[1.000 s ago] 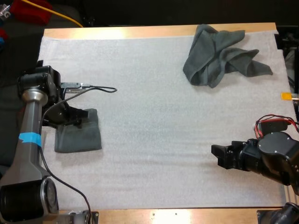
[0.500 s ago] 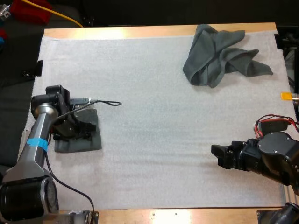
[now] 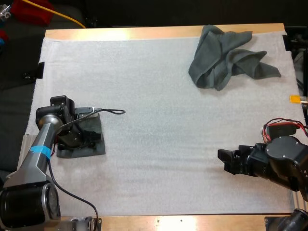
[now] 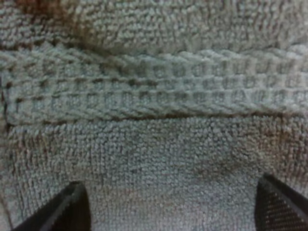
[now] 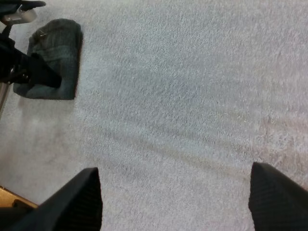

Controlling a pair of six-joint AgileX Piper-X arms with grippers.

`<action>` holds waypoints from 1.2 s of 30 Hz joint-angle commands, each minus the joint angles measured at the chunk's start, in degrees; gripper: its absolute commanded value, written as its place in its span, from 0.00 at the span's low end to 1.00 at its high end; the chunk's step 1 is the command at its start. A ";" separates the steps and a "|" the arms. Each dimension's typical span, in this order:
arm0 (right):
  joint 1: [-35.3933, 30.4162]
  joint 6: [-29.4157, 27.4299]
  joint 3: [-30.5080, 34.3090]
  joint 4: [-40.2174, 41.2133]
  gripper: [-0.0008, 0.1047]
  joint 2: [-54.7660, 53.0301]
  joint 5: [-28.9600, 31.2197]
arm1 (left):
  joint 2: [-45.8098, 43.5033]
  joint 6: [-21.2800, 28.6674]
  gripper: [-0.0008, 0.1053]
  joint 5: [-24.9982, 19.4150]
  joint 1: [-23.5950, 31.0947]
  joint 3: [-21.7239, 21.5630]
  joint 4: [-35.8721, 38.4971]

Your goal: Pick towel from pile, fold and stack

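A folded dark grey-green towel lies at the left of the white mat. My left gripper is low on top of it, fingers apart over the towel's woven hem band, so it is open. A crumpled towel of the same colour sits at the far right of the mat. My right gripper hovers open over bare mat near the right front, its fingers wide apart with nothing between them. From the right wrist view the folded towel lies far off with the left gripper on it.
The wooden table edge runs along the far side of the mat. Bare mat stretches between the two towels and in front of my right gripper.
My left arm has come down and drawn toward the near side, onto the folded towel. The right arm and the crumpled towel have not moved.
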 commanded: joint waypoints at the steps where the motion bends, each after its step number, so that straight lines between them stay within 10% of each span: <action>1: -0.01 -0.16 -0.44 0.05 0.61 -0.10 0.52 | 0.15 -0.71 0.66 0.37 -0.30 -1.02 0.87; 11: -0.01 -0.16 -0.44 0.05 0.61 -0.10 0.52 | 0.15 -0.71 0.66 1.60 -0.30 -11.32 1.74; 36: -0.01 -0.16 -0.44 0.03 0.61 -0.10 0.52 | 10.35 -2.01 0.66 3.60 -0.30 -13.61 -1.53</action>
